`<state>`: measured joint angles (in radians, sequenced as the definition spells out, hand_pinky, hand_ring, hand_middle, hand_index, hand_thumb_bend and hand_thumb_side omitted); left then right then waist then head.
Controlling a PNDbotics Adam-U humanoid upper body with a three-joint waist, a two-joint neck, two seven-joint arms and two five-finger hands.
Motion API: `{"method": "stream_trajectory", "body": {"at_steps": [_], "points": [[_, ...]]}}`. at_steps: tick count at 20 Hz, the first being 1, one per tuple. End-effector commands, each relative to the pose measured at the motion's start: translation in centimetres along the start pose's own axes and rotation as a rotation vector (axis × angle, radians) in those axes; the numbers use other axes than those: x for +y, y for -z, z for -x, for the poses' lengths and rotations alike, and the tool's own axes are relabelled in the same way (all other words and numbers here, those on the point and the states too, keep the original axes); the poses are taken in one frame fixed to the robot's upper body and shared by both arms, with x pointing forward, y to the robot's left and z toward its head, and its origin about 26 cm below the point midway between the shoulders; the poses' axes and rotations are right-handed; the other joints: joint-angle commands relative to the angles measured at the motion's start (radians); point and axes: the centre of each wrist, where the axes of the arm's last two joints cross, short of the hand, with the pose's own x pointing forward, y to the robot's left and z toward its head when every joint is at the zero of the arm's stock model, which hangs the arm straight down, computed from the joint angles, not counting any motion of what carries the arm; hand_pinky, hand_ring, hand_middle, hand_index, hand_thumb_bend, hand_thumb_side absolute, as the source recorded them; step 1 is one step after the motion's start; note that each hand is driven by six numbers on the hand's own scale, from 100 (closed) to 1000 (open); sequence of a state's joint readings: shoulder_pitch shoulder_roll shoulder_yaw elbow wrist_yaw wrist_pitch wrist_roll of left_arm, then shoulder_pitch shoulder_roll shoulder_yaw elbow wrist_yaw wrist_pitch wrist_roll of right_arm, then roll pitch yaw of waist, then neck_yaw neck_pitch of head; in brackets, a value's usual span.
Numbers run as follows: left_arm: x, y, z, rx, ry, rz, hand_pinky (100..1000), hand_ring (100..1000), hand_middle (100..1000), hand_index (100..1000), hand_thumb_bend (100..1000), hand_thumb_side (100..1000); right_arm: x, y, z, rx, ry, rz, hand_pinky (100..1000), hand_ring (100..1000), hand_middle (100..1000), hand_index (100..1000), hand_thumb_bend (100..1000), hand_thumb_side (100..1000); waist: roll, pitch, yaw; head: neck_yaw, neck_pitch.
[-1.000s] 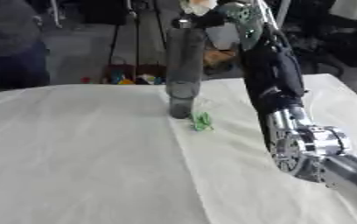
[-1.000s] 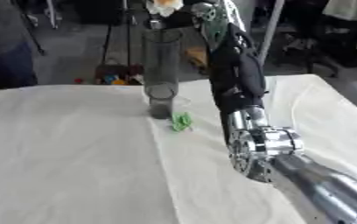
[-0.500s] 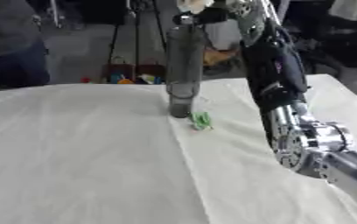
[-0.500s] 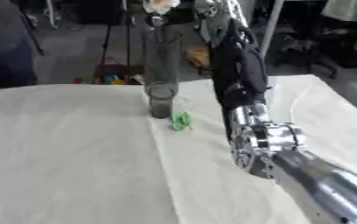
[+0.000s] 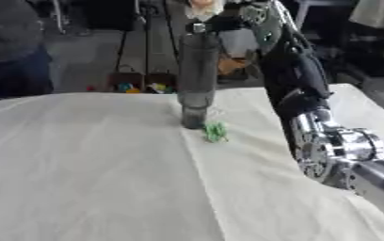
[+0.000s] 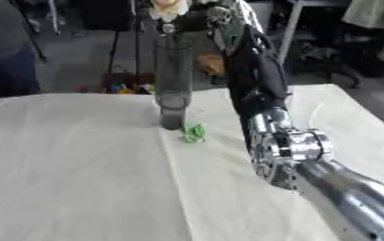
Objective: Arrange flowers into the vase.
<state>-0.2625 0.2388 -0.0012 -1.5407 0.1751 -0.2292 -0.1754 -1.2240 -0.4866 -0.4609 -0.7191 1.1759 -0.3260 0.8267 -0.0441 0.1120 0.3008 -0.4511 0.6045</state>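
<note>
A tall grey cylindrical vase (image 5: 197, 77) stands upright on the white cloth, near the table's far edge. Just above its mouth is a pale flower head (image 5: 202, 6). My right hand (image 5: 238, 15) is at the top of the view, its fingers curled by the flower and holding it. The black right arm (image 6: 261, 89) rises from the lower right, up past the vase's right side. A small green leaf piece (image 5: 216, 132) lies on the cloth at the vase's foot. The flower's stem is hard to make out. My left hand shows in neither view.
The white tablecloth (image 5: 88, 169) covers the whole table. Beyond the far edge are tripod legs, small coloured items on the floor (image 5: 138, 87) and a person in dark clothes (image 5: 10, 47) at the far left.
The right hand has carried the flower slightly left, bringing it over the vase's mouth. The vase and the green leaf piece have not moved.
</note>
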Motion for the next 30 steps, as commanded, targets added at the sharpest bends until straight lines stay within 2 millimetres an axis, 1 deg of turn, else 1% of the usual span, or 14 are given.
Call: {"method": "stream_trajectory", "body": {"at_steps": [1, 2, 4, 5, 6, 8, 15, 18, 25, 30], "points": [[0.9, 0.2, -0.7, -0.016, 0.032, 0.005, 592, 679, 746, 822, 763, 849, -2.2, -1.3, 0.3, -0.05, -0.074, -0.034, 1000, 1000, 1000, 988, 364, 1000, 0.004, -0.017, -0.002, 0.0, 0.003], [0.9, 0.2, -0.7, -0.014, 0.032, 0.005, 592, 679, 746, 822, 763, 850, -2.2, -1.3, 0.2, -0.056, -0.069, -0.034, 1000, 1000, 1000, 976, 308, 1000, 0.003, -0.02, -0.004, 0.0, 0.004], [0.9, 0.1, -0.6, -0.011, 0.032, 0.003, 592, 679, 746, 822, 764, 849, -2.0, -1.1, 0.2, -0.072, -0.056, -0.038, 1000, 1000, 1000, 967, 263, 1000, 0.0, -0.026, -0.008, 0.0, 0.005], [0.9, 0.0, -0.6, -0.01, 0.032, 0.002, 592, 679, 746, 822, 764, 849, -1.9, -1.0, 0.2, -0.079, -0.05, -0.041, 1000, 1000, 1000, 967, 263, 1000, -0.001, -0.028, -0.01, 0.001, 0.006], [0.9, 0.0, -0.5, -0.007, 0.032, 0.002, 592, 680, 746, 822, 765, 849, -1.9, -0.9, 0.2, -0.084, -0.044, -0.043, 1000, 1000, 1000, 958, 155, 1000, -0.001, -0.031, -0.012, 0.001, 0.006], [0.9, -0.1, -0.5, -0.005, 0.031, 0.001, 592, 680, 745, 822, 765, 848, -1.9, -0.7, 0.1, -0.093, -0.034, -0.045, 1000, 1000, 1000, 948, 107, 1000, -0.003, -0.036, -0.015, 0.001, 0.007], [0.9, -0.3, -0.3, 0.001, 0.03, -0.002, 592, 680, 745, 822, 767, 846, -1.7, -0.3, -0.2, -0.117, -0.01, -0.05, 1000, 1000, 1000, 929, 100, 1000, -0.007, -0.052, -0.022, 0.001, 0.01], [0.9, -0.4, -0.3, 0.003, 0.029, -0.002, 592, 680, 745, 822, 768, 846, -1.2, 0.0, -0.2, -0.119, 0.0, -0.063, 1000, 1000, 1000, 927, 100, 1000, -0.007, -0.056, -0.022, 0.001, 0.01], [0.9, -0.4, -0.3, 0.002, 0.028, -0.004, 592, 681, 745, 822, 768, 846, 0.5, 0.8, 0.5, -0.11, 0.036, -0.117, 1000, 1000, 1000, 924, 100, 1000, -0.003, -0.055, -0.018, 0.002, 0.008], [0.9, -0.4, -0.3, 0.002, 0.028, -0.004, 591, 681, 745, 822, 768, 846, 1.0, 1.1, 0.8, -0.108, 0.06, -0.13, 1000, 1000, 1000, 920, 100, 1000, 0.0, -0.055, -0.017, 0.003, 0.009]]}}
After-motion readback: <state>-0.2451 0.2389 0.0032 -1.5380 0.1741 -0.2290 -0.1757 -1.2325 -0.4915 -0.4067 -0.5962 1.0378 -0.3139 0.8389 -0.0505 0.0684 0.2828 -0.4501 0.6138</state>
